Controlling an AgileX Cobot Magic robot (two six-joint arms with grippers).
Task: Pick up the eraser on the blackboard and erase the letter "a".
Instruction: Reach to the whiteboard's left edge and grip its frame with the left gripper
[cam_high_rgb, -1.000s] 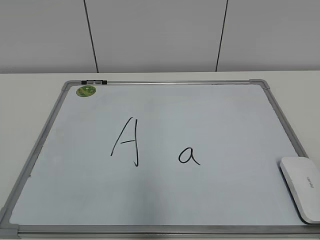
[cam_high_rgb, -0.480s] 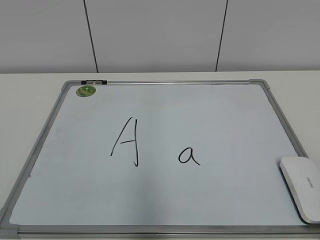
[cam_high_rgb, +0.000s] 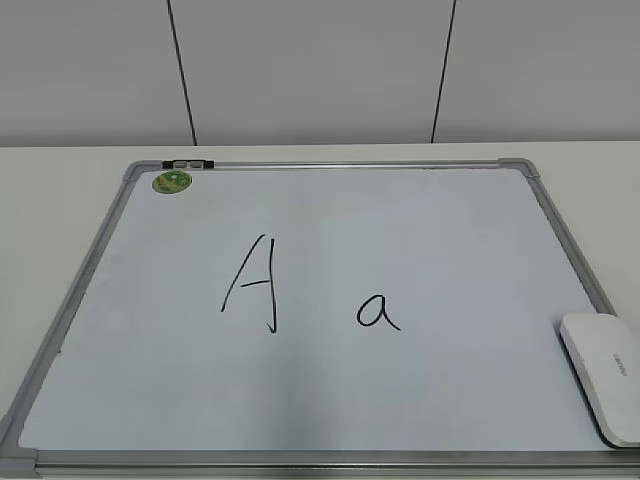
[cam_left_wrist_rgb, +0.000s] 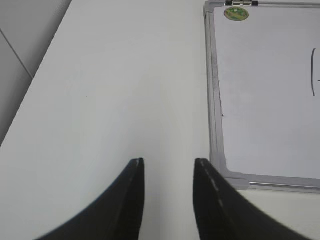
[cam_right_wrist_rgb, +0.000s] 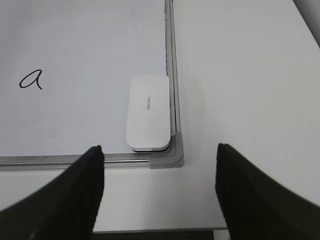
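Eraser lay flat in near right corner of blackboard, long side touching or just beside grey frame rail, short end tucked against corner cap. White top up w/ small grey lettering; dark pad underneath, only a thin dark edge showing. Partly cut off at right edge of exterior view.

Letter "a" sat well left of eraser, intact, just right of taller capital A. Green sticker up at far left corner, well clear.

Right gripper hovered over worktop short of board's near edge, fingers wide apart, nothing held. Left gripper over bare worktop beside board's left near corner, fingers also apart, narrower gap, empty.

Handling, as judged: prob. light, rigid plastic shell, smooth rounded edges, so likely slippery if pinched near the curved ends. Best taken across the short width, mid-length, on the two long sides. Frame rail crowding the right side could block one finger; may need approach from above w/ fingers straddling, or nudging it inward first. Not fragile. Pad side to stay down for wiping.

Pick-up not yet begun.
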